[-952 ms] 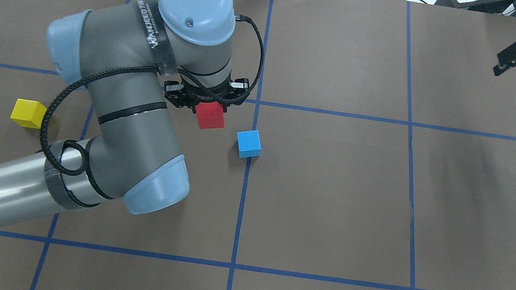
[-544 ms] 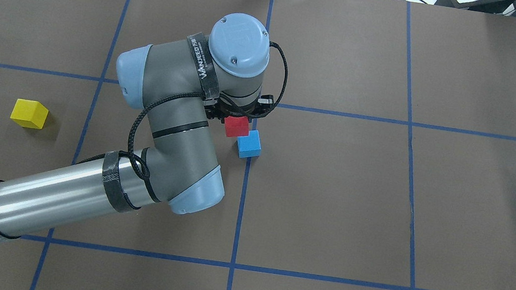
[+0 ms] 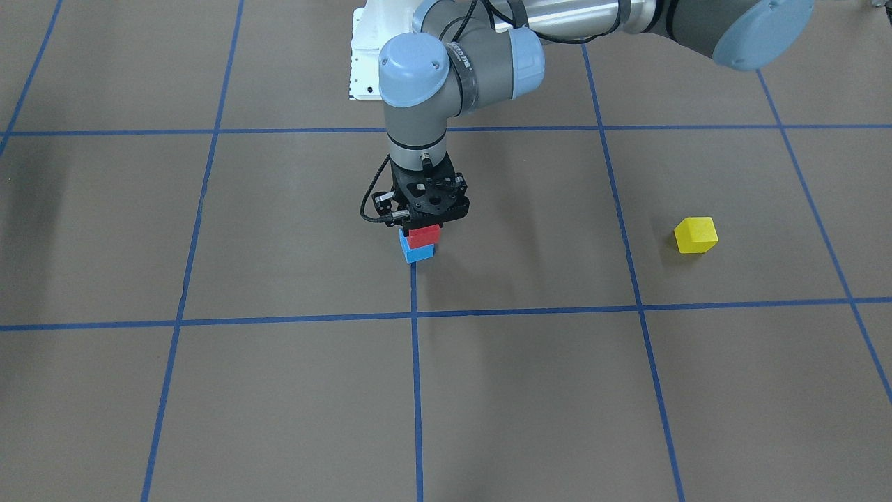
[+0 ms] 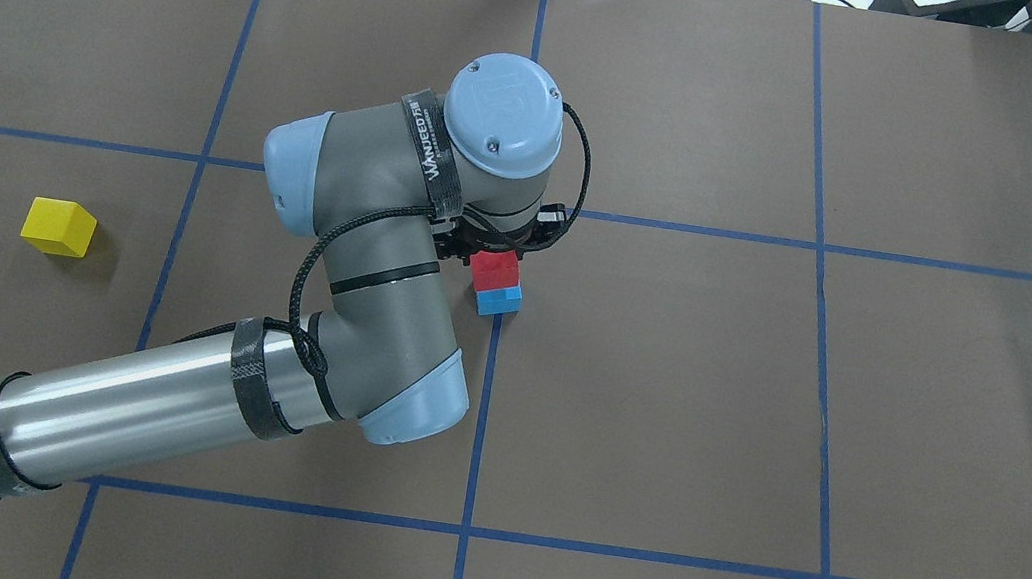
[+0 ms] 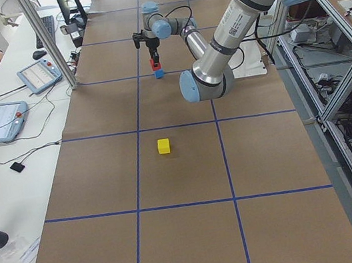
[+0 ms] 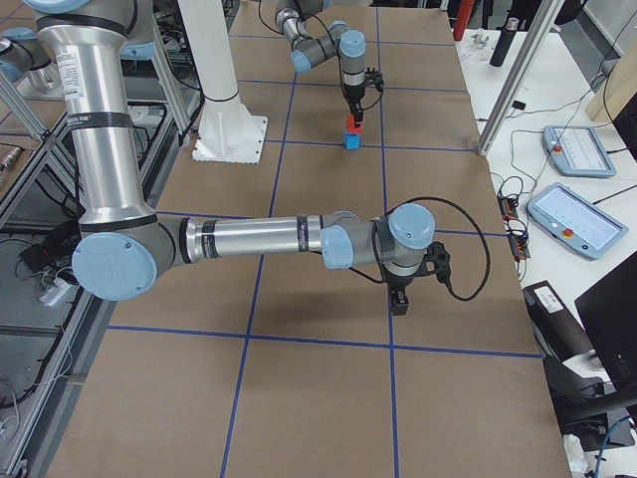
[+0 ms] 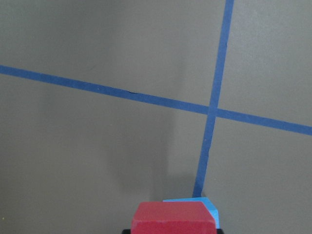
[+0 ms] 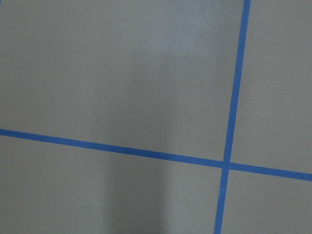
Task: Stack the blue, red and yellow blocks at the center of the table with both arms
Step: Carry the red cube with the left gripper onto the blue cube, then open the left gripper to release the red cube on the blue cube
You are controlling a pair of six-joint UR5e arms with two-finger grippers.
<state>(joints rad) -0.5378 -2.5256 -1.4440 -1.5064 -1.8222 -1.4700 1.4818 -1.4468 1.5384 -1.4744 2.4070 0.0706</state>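
While clamped in left tool (image 3: 422, 226), matte red cube (image 3: 424, 237) hangs directly above blue cube (image 3: 417, 255); right tool (image 6: 399, 302): empty, whether open or closed cannot be told.

4 fixed cameras view the table (image 4: 662, 401) from behind-overhead, opposite and both ends, all sharing the red block (image 4: 493, 268); 2 wrist cameras look straight down, close.

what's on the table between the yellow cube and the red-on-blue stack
Bare brown paper table cover, crossed by one blue tape line; the front-facing view shows it.
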